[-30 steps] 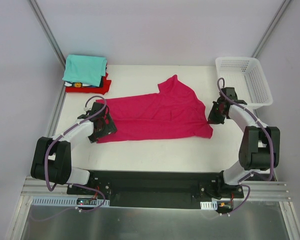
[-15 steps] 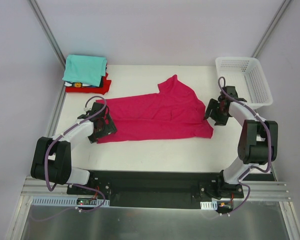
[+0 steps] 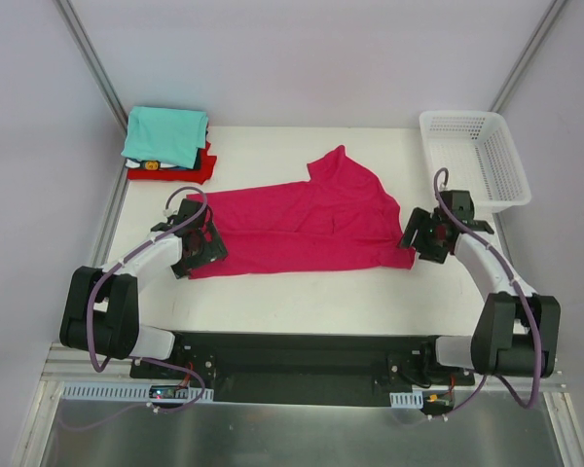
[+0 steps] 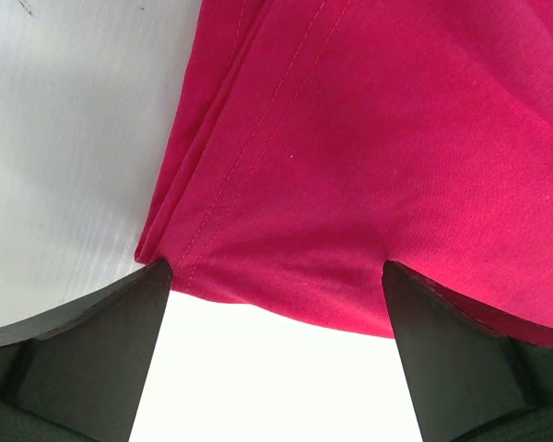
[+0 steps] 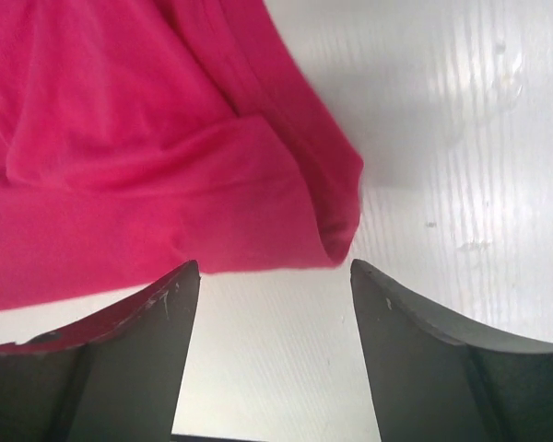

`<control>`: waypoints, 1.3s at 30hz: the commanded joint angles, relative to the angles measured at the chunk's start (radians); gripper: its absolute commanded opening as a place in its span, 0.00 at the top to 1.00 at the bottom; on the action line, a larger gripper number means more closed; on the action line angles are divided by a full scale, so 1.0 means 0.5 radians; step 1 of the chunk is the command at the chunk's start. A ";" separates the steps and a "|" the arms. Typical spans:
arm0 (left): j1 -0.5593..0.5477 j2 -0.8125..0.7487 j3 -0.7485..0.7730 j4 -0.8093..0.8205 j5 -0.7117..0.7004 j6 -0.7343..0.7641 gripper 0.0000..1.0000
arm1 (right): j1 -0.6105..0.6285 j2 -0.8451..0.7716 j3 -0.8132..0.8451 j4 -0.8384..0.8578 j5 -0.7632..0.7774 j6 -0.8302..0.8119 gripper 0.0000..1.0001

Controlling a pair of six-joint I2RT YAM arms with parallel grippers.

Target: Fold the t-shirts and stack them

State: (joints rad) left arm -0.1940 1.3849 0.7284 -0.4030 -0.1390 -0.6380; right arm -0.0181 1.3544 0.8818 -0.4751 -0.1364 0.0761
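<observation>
The magenta t-shirt [image 3: 302, 219] lies across the centre of the white table [image 3: 302, 292], and the folded t-shirts [image 3: 165, 141], teal on top, are stacked at upper left. The left gripper [image 4: 276, 276] stands wide open at the shirt's left hem. The right gripper [image 5: 273, 272], also open and holding nothing, is at its lower right corner.

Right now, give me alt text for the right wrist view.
A folded corner of the magenta-pink t-shirt lies on the white table, just ahead of the right gripper, whose dark jaws stand open over bare table.
</observation>
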 commanded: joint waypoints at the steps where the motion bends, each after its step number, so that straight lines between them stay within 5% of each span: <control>1: 0.026 -0.061 0.019 -0.050 0.002 -0.003 0.01 | -0.001 -0.190 -0.199 0.008 -0.083 0.044 0.31; 6: 0.026 -0.067 0.025 -0.050 0.011 0.000 0.01 | -0.001 -0.156 -0.294 0.076 -0.141 0.026 0.43; 37: 0.026 -0.067 0.022 -0.050 0.033 0.003 0.01 | -0.004 0.077 -0.223 0.284 -0.095 -0.020 0.48; 39: 0.026 -0.070 0.022 -0.050 0.033 0.003 0.01 | -0.004 0.089 -0.217 0.294 -0.098 -0.014 0.56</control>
State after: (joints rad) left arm -0.1940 1.3739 0.7284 -0.4061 -0.1310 -0.6376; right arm -0.0181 1.3849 0.7471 -0.3611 -0.1730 0.0700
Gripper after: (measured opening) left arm 0.991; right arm 0.495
